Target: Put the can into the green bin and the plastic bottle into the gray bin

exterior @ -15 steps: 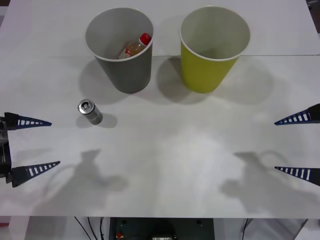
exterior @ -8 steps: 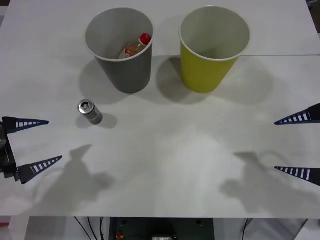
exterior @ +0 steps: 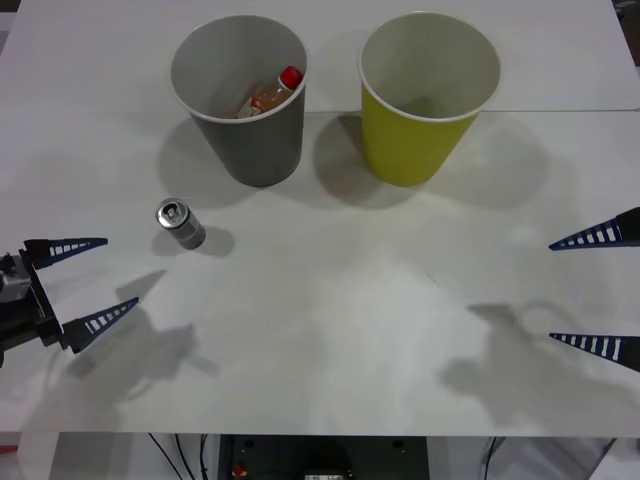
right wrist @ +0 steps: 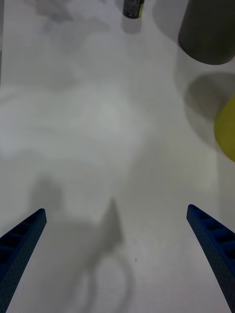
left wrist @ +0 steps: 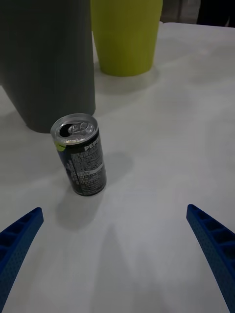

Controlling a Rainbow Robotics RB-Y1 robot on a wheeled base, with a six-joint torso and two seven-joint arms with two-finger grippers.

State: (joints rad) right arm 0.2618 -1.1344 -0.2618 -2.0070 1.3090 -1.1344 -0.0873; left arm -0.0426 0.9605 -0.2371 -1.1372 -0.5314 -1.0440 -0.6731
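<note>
A small silver can [exterior: 180, 222] [left wrist: 81, 154] [right wrist: 132, 8] stands upright on the white table, in front of the gray bin [exterior: 240, 95] [left wrist: 46, 58] [right wrist: 207, 29]. Inside that bin lies the plastic bottle [exterior: 272, 93], red cap up against the wall. The green bin [exterior: 425, 95] [left wrist: 126, 34] [right wrist: 226, 128] stands to the gray one's right with nothing showing inside. My left gripper [exterior: 85, 280] [left wrist: 115, 254] is open at the table's left edge, a short way in front of and left of the can. Open as well, my right gripper [exterior: 595, 292] [right wrist: 117, 254] hovers at the right edge.
A seam in the white table [exterior: 330, 330] runs behind the two bins. Shadows of both arms fall on the front of the table. A dark box and cables sit below the front edge [exterior: 320, 462].
My left gripper has come in from the left edge and turned toward the can. The right gripper, the can and both bins have stayed where they were.
</note>
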